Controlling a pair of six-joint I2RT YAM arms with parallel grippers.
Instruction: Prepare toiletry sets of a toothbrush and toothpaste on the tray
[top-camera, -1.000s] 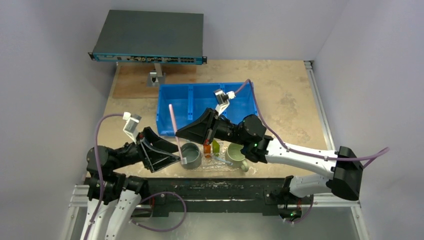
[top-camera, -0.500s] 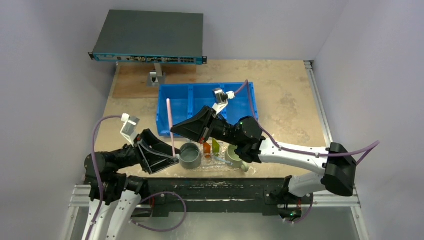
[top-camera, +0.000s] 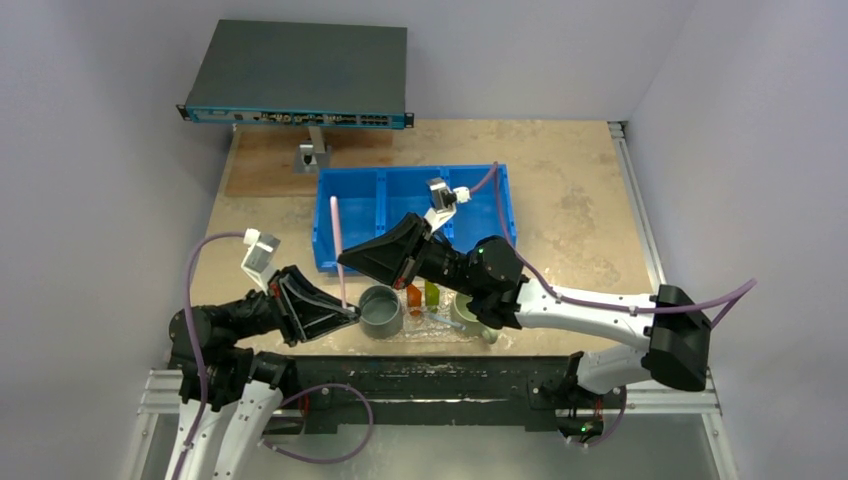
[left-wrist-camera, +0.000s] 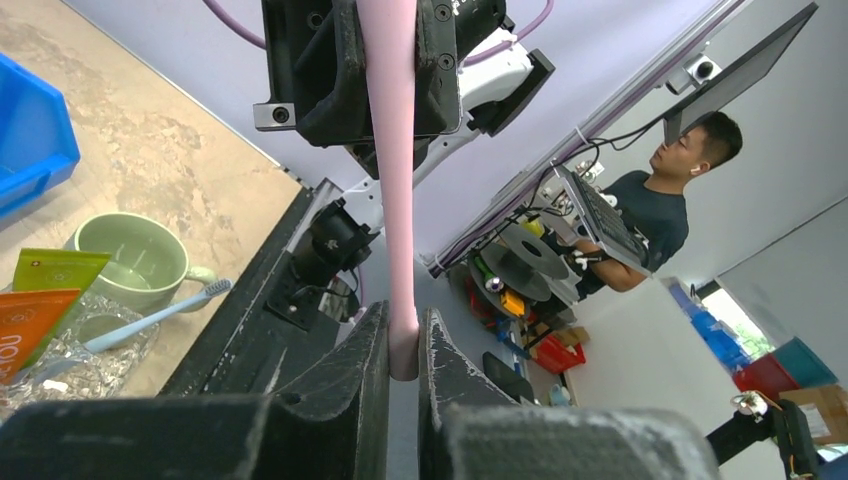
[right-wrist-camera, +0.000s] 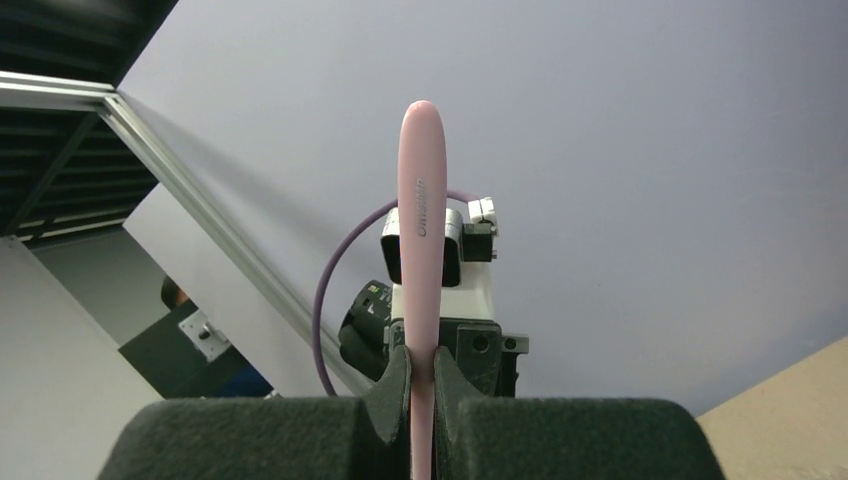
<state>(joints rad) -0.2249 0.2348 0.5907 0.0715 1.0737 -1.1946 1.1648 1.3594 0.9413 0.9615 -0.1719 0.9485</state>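
Since a second ago your left gripper (left-wrist-camera: 404, 335) has closed: its jaws, then spread either side of the thin pale pink toothbrush stick (top-camera: 337, 235), now clamp its lower end. Your right gripper (right-wrist-camera: 420, 368) stays clenched on the same stick, further along. Stick near upright, off the table, just left of the grey mug (top-camera: 381, 312). Orange tapered tube (top-camera: 413, 298) and green tapered tube (top-camera: 432, 291) stand on the transparent pebbled tray (left-wrist-camera: 95, 350), between grey mug and pale-green mug (top-camera: 470, 312). Pale blue toothbrush (left-wrist-camera: 150, 318) lies partly on the tray.
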